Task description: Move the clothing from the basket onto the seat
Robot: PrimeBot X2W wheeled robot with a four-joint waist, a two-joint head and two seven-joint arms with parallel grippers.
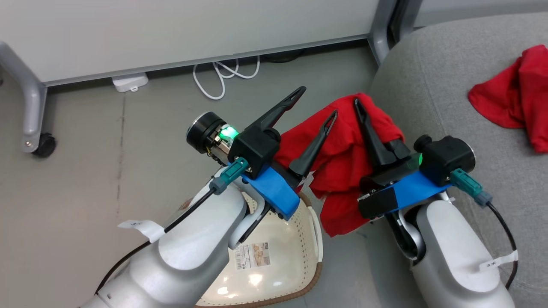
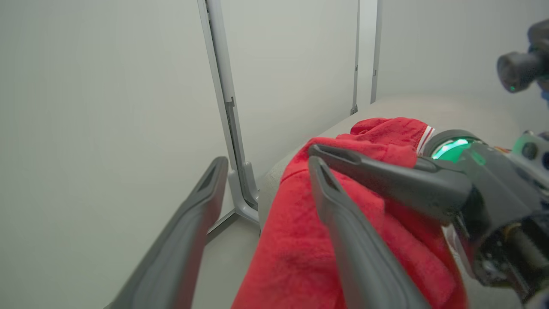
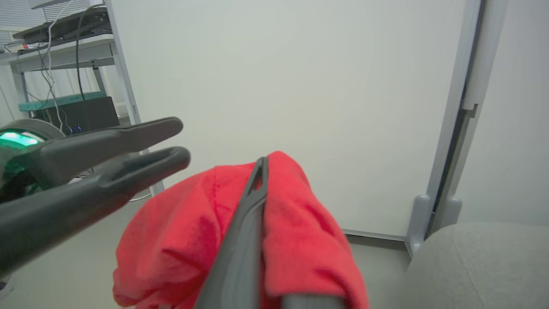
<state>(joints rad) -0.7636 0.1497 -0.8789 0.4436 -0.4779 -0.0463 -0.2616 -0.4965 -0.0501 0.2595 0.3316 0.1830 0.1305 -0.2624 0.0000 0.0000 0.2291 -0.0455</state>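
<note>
One red garment point(image 1: 342, 162) hangs in the air between the basket and the seat, draped over my right gripper point(image 1: 361, 112), which is shut on it; one finger lies on top and the other is hidden under the cloth point(image 3: 180, 240). Just left of it, my left gripper point(image 1: 317, 102) is open with nothing in its jaws, its nearer finger point(image 2: 343, 223) against the garment point(image 2: 291, 240). A second red garment point(image 1: 513, 102) lies crumpled on the light-grey seat point(image 1: 428, 85). Below my left arm, the cream basket point(image 1: 310, 284) shows its bare bottom and paper label.
A pale partition wall runs along the back, with a grey leg on a caster point(image 1: 36, 132) at the left and another leg point(image 1: 381, 38) by the seat's corner. A white cable point(image 1: 222, 77) and a white plug box point(image 1: 128, 82) lie on the grey floor.
</note>
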